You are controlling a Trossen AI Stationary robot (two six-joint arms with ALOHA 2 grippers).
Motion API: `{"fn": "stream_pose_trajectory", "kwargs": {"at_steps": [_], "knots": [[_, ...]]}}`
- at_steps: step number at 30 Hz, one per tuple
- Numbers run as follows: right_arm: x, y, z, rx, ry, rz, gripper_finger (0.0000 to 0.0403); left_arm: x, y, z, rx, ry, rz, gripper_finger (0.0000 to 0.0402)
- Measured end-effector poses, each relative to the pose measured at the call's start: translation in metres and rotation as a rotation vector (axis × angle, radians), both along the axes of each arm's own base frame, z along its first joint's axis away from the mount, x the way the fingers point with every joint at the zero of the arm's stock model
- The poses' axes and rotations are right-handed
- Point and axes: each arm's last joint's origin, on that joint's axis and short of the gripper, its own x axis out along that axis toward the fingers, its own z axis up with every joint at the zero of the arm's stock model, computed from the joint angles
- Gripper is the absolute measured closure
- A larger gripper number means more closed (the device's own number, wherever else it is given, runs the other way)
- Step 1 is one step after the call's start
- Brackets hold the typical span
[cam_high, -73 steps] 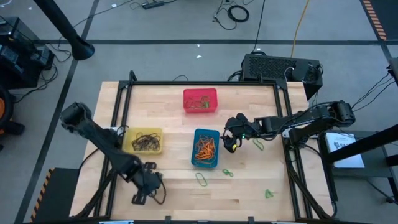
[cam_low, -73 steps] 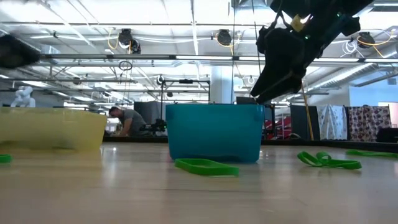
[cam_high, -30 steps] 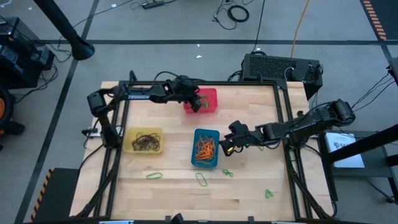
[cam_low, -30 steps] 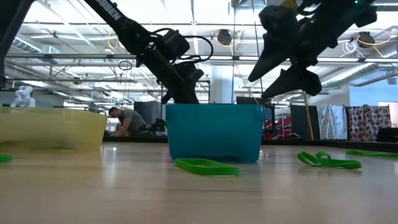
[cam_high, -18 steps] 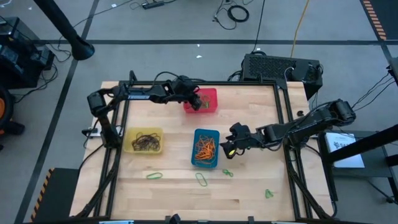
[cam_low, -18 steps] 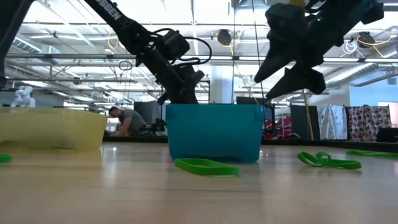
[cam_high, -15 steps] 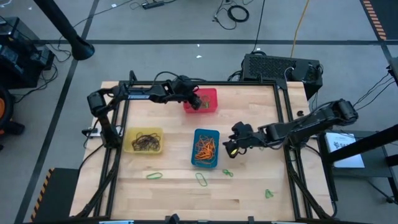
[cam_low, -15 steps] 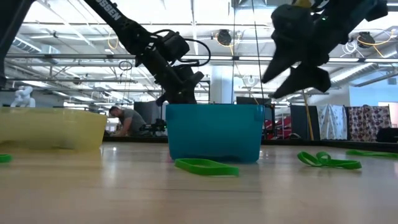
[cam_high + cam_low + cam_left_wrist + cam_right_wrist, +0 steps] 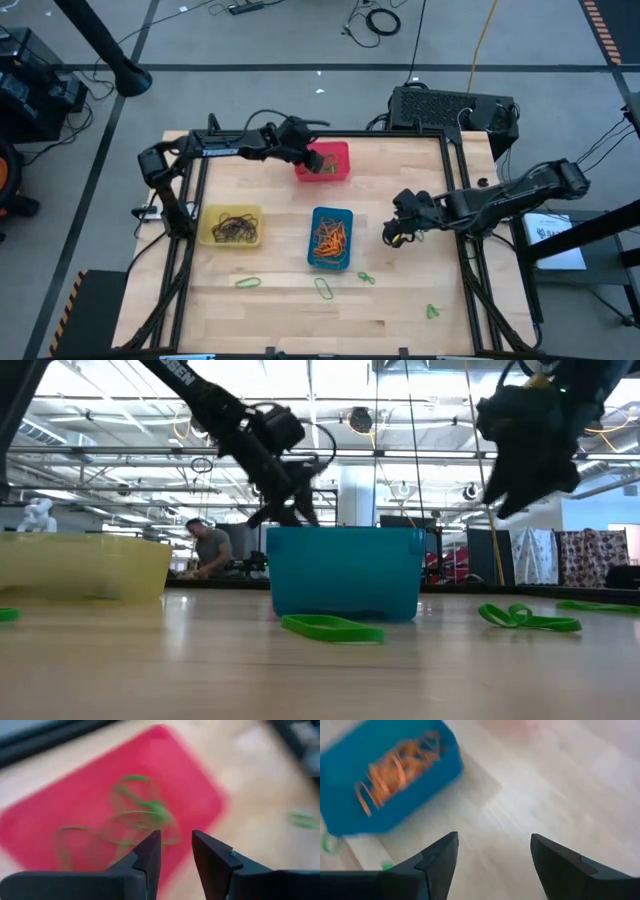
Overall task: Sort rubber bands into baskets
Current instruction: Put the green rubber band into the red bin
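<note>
The left gripper (image 9: 318, 165) hangs over the red basket (image 9: 337, 152) of green rubber bands (image 9: 142, 815) — jaws slightly apart, empty. The right gripper (image 9: 394, 238) sits beside the blue basket (image 9: 332, 214) of orange bands (image 9: 330, 238), jaws spread wide. The yellow basket (image 9: 207, 229) holds dark bands (image 9: 234, 227); loose green bands (image 9: 325, 289) lie on the table (image 9: 400, 310).

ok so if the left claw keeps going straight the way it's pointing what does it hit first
Probably the green rubber bands lying in the red basket. The left claw stands open right above that basket, aimed down into it, with nothing between. How far above is hard to judge.
</note>
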Motion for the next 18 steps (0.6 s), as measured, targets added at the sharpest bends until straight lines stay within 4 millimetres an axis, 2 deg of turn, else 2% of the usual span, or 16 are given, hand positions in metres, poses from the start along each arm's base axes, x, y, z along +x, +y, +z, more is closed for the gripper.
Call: {"fn": "stream_pose_trajectory", "kwargs": {"at_steps": [4,8,11,14,18], "knots": [[-0.010,0.000,-0.005,0.034,0.122,0.030,0.0161,0.004,-0.001,0.026,-0.181,-0.096,-0.154,0.0285],[-0.023,-0.002,-0.011,0.071,0.271,0.001,0.0161,0.008,-0.024,0.058,-0.221,-0.167,-0.306,0.0285],[-0.031,-0.003,-0.014,0.083,0.367,-0.065,0.0161,-0.001,-0.052,0.084,-0.052,-0.142,-0.319,0.0285],[-0.034,-0.003,-0.020,0.094,0.415,-0.076,0.0161,-0.023,-0.080,0.108,0.164,-0.078,-0.252,0.0285],[-0.038,-0.005,-0.043,0.119,0.432,-0.080,0.0161,-0.050,-0.107,0.123,0.311,-0.069,-0.144,0.0285]]}}
